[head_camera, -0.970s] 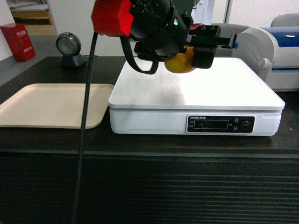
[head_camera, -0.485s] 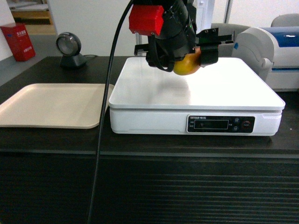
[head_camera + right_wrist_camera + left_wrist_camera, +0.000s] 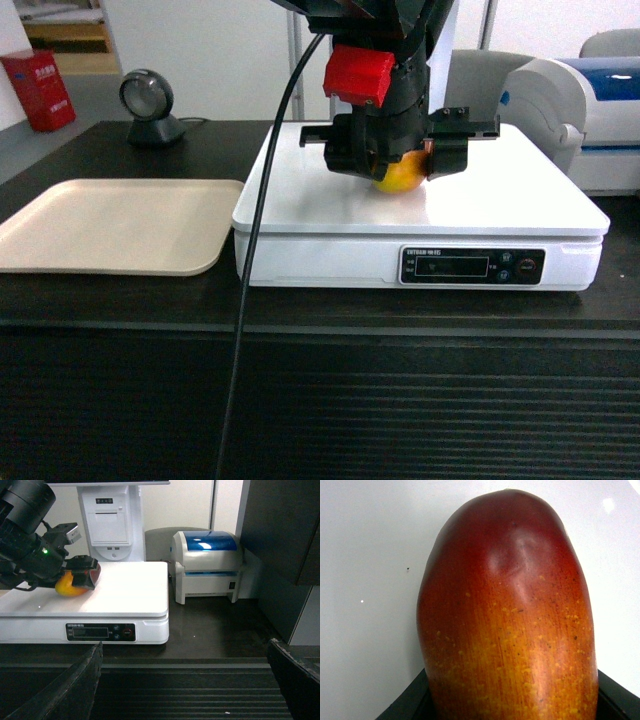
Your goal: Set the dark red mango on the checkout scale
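The mango [image 3: 400, 180], red-orange going yellow underneath, sits low on the white scale [image 3: 480, 205] at the back middle of its platform and looks to touch it. My left gripper [image 3: 398, 160] is opening around the mango, one black finger on each side. In the left wrist view the mango [image 3: 510, 620] fills the frame, with white platform around it. The right wrist view shows the mango [image 3: 70, 586] on the scale [image 3: 130, 592] from the side. My right gripper [image 3: 185, 690] hangs open and empty before the ribbed front of the checkout [image 3: 210, 625].
A beige tray [image 3: 110, 225] lies left of the scale on the dark counter [image 3: 320, 310]. A round scanner [image 3: 148, 100] stands at the back left, a white and blue printer [image 3: 590, 100] at the back right. The left arm's black cable [image 3: 255, 280] hangs across the scale's front.
My left gripper has come down and moved away over the scale with the mango, from well above the platform to its surface. Nothing else has moved.
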Controlling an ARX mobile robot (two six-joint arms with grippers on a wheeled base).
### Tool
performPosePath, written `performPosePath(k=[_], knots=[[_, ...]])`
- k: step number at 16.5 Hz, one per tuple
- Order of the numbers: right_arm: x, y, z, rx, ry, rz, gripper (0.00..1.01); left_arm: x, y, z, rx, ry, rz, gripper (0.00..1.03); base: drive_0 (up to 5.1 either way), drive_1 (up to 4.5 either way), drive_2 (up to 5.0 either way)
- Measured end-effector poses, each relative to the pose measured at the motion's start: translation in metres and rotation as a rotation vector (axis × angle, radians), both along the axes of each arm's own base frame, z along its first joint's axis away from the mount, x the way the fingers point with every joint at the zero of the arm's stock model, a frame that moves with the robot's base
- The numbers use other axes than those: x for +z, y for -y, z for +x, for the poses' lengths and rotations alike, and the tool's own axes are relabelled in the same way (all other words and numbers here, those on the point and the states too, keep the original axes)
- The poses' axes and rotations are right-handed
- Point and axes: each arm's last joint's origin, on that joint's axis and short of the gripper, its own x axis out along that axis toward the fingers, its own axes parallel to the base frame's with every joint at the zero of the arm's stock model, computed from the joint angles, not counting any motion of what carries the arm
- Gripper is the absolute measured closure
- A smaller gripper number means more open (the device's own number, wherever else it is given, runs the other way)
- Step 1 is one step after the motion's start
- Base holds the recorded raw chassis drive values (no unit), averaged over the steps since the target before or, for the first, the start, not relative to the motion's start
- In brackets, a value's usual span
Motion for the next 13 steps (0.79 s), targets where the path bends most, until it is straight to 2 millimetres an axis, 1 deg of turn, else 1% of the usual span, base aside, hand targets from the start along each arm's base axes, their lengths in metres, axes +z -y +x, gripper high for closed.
performPosePath(k=[2,5,13], knots=[[0.0,0.0,0.0,0.0,0.0,0.0,0.03,0.002,0.001,0.002,0.0,0.025,-0.01,0.03,0.0,0.0,0.0],[0.0,0.0,0.0,0.0,0.0,0.0,0.03,0.004,0.002,0.002,-0.005,0.055,-0.011,0.06,0.0,0.0,0.0],[0.0,0.0,0.0,0.0,0.0,0.0,0.03,0.012,0.004,-0.003,-0.021,0.109,0.033,0.05,0.0,0.0,0.0]])
